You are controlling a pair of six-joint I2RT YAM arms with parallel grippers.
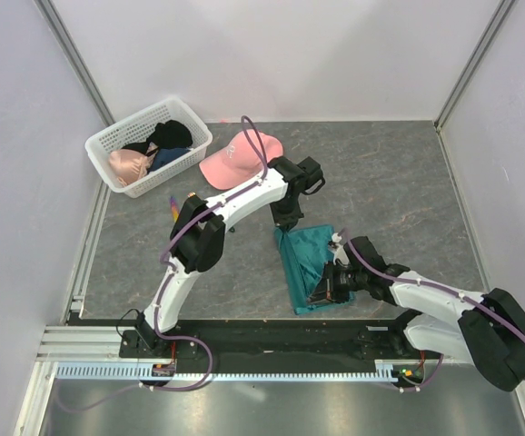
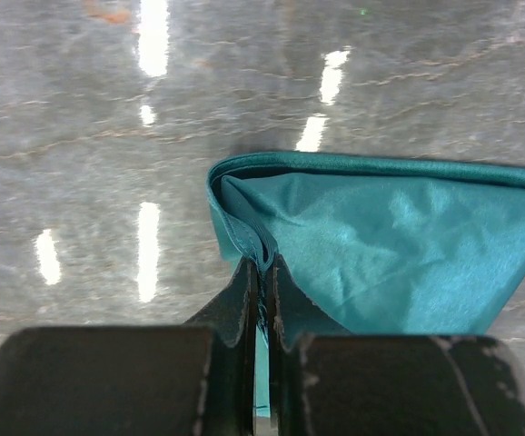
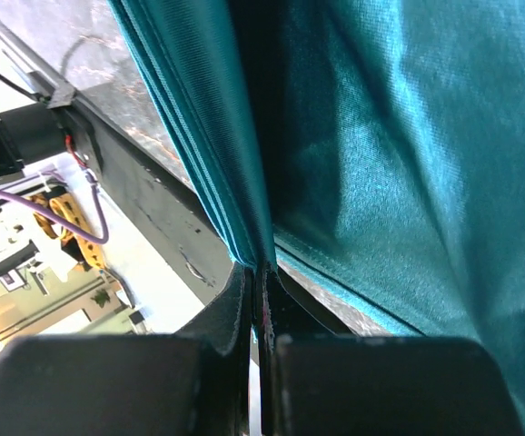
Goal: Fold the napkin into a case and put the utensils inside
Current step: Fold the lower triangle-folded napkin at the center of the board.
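Both arms grip the teal napkin, folded in layers and lying right of centre toward the table's near edge. The left pincer pinches its far-left corner, and the right pincer pinches its near edge. Slim pieces, perhaps the utensils, lie beside the left arm. A white basket and pink cap sit near the far-left corner.

Left arm arches forward, left gripper pointing down, jaws closed on the napkin's far corner; right arm lies low, right gripper closed on its near edge.
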